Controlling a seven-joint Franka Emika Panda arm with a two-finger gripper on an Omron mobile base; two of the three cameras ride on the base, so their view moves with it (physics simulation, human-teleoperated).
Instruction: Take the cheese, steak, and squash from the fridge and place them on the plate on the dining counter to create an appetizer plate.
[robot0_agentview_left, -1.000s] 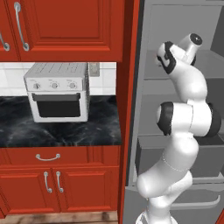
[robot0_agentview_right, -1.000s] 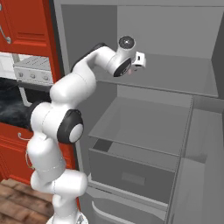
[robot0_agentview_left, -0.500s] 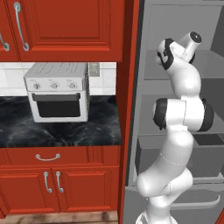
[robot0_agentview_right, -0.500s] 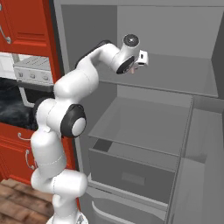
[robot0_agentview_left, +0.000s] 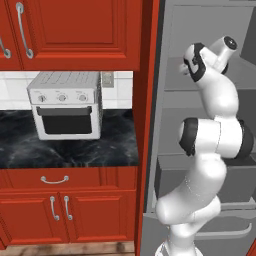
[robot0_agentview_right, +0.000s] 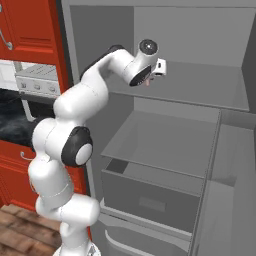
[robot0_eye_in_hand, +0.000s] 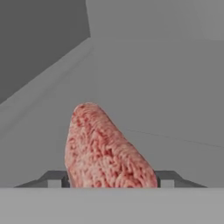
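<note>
My claw (robot0_eye_in_hand: 111, 178) sits on the fridge's (robot0_agentview_right: 200, 90) upper shelf with the steak (robot0_eye_in_hand: 103, 148) between its fingers, which look closed against the meat, though their tips are hidden. Carrying it to the plate is still to do; no cheese or squash is left to see on the shelves.

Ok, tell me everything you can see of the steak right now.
The steak is a pinkish-red slab with paler marbled streaks and a rounded top end. In the hand view it stands tilted between the two fingertips of the tool, which sit close against its sides, above a bare grey fridge shelf. Its lower end is hidden.
</note>
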